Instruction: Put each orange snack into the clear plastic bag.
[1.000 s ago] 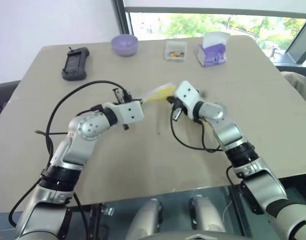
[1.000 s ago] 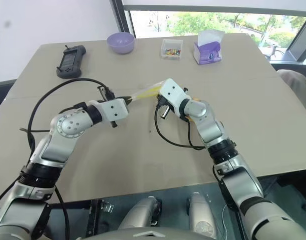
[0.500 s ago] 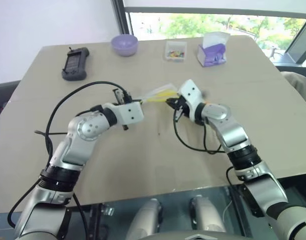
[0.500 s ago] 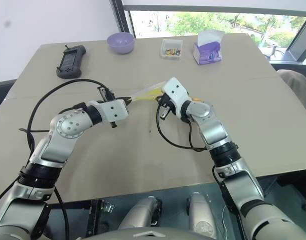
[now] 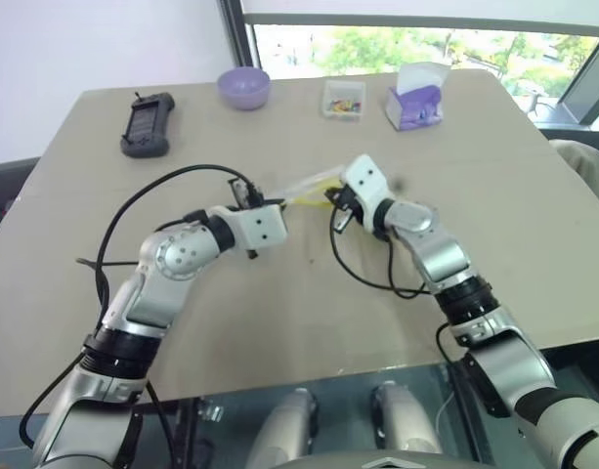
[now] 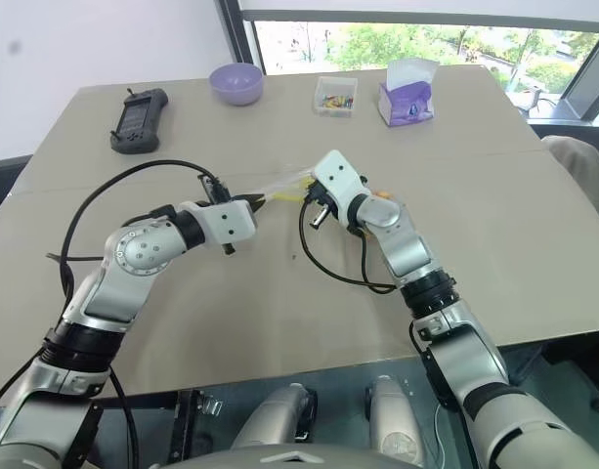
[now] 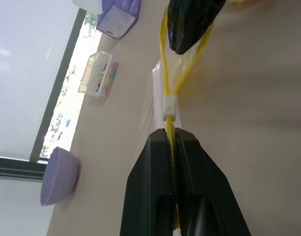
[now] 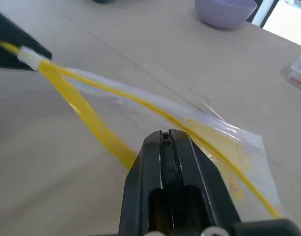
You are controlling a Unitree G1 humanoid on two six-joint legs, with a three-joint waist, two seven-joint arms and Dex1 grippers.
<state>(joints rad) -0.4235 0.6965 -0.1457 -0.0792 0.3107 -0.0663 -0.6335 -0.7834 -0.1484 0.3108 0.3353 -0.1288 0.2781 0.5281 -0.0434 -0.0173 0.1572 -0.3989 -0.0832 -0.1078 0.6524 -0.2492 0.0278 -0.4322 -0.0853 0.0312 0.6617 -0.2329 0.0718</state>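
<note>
The left (image 7: 171, 133) tool clamps the clear plastic bag (image 8: 199, 130) by its yellow strip, its far end hidden; the right tool's closed tips are in the bag's mouth.

Clear plastic bag (image 8: 155, 110), yellow-stripped mouth parted, above table.

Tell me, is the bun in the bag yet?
Not yet. Both grippers are shut: the left gripper on the bag's yellow zip strip at its slider end, the right gripper between the strip's two sides, pulling the bag open. I can't see the bun; it must still go inside.
</note>
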